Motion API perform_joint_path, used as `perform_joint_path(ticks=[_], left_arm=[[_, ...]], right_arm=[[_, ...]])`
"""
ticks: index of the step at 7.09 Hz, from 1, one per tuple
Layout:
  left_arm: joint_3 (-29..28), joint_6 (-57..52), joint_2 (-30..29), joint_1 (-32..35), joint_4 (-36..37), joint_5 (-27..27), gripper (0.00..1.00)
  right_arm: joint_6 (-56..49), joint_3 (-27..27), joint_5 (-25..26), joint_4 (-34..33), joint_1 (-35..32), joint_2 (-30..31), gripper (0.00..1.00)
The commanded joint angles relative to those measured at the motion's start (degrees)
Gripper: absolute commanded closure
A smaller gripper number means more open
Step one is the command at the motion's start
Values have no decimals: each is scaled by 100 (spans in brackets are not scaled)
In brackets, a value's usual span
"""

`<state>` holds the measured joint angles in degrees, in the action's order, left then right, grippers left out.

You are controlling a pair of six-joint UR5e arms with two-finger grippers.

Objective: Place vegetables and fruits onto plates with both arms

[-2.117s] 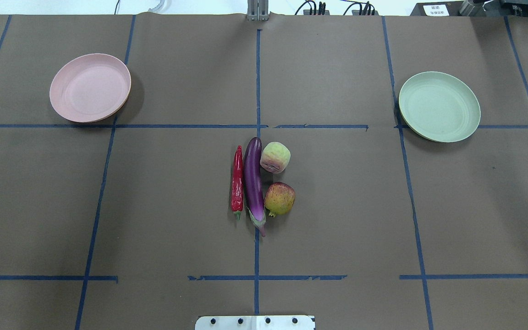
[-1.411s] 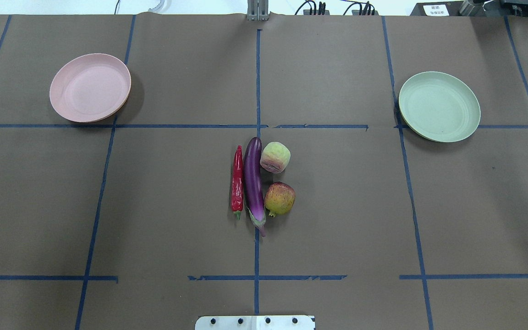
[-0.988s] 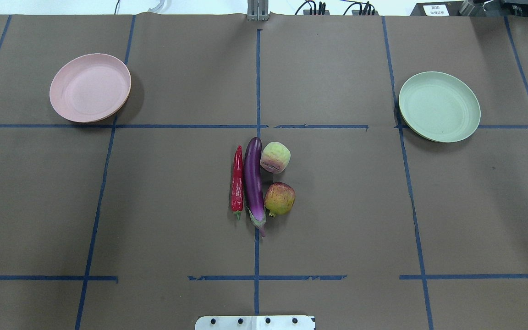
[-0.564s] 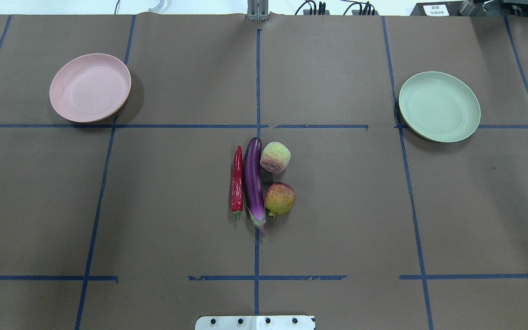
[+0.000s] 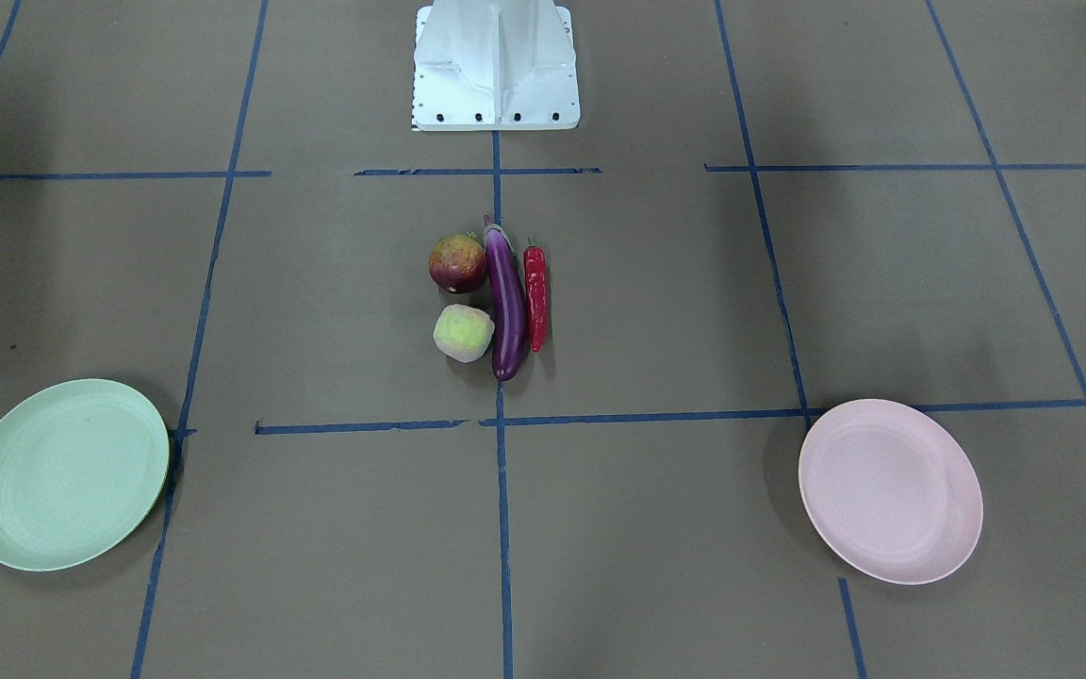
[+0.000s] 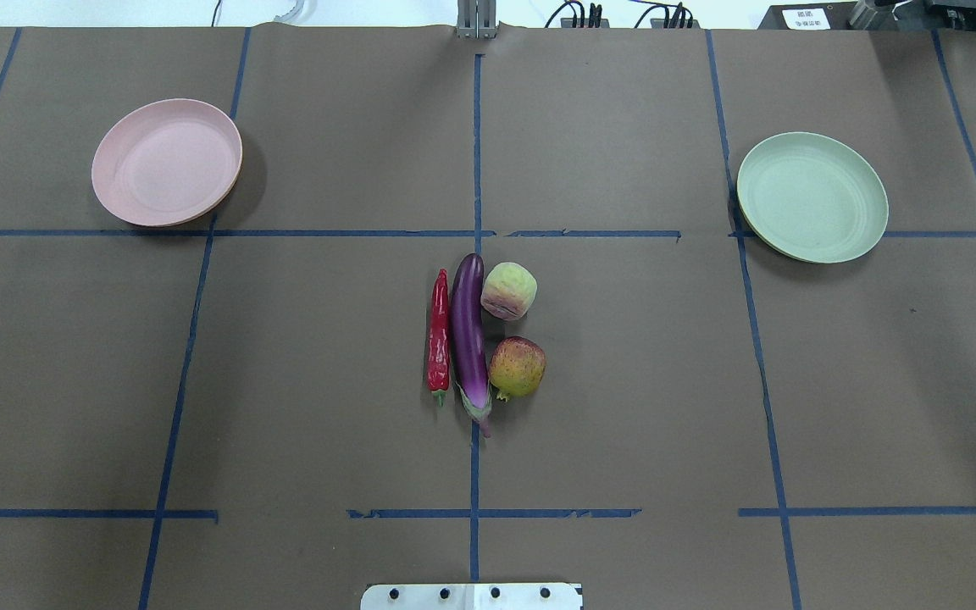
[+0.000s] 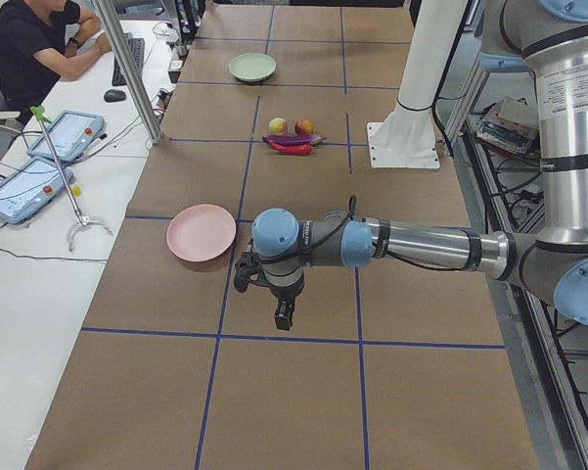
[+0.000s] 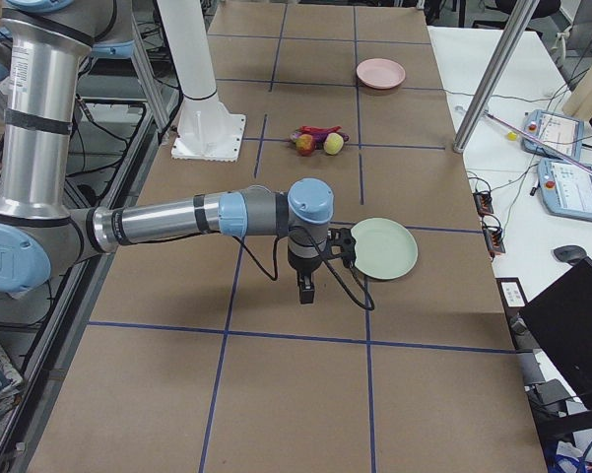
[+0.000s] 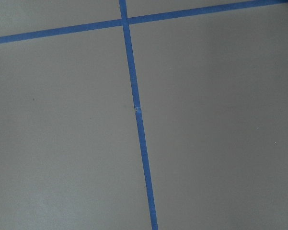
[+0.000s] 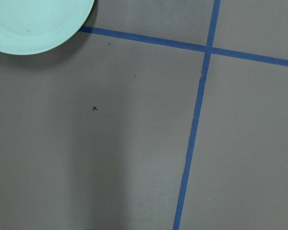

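The purple eggplant, the red chili, the pale peach and the pomegranate lie close together at the table's middle. The pink plate lies far left and the mint green plate far right, both bare. My left gripper hangs over the table beside the pink plate, seen in the exterior left view, with a bit of it at the front view's right edge. My right gripper hangs beside the green plate, seen only in the exterior right view. I cannot tell whether either is open or shut.
The white robot base stands at the near edge behind the produce. Blue tape lines cross the brown table cover. A person sits at a side desk with tablets. A metal post stands at the table's far edge.
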<state>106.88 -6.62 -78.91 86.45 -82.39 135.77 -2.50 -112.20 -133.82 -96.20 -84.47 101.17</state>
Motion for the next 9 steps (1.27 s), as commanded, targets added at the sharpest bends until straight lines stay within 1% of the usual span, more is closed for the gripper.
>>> perform_joint_path(ticks=[1,2,3,4,5,6,7,8,9], left_arm=[[61,3,104,-5,-5,2,0],[70,3,148,-5,-23,11,0],[70,12,157,4,-23,11,0],[70,3,174,4,-23,11,0],[79,3,227,4,-40,28,0],[62,3,245,4,-49,11,0],[61,3,236,-5,-58,2,0],[61,-14,236,-5,-58,2,0],[35,-23,236,-14,-58,2,0]], right_arm=[[213,-39,-21,260,219,-44,0],[954,-335,14,269,647,-97,0],[2015,-434,-12,521,939,-471,0],[3339,-635,23,1115,1612,-553,0],[4823,-672,119,1695,2306,-859,0],[6117,-681,381,1779,2983,-1384,0],[7330,-663,957,1772,3773,-2042,0],[8596,-541,1868,1676,4833,-2770,0],[9487,-140,2721,1379,5444,-3543,0]])
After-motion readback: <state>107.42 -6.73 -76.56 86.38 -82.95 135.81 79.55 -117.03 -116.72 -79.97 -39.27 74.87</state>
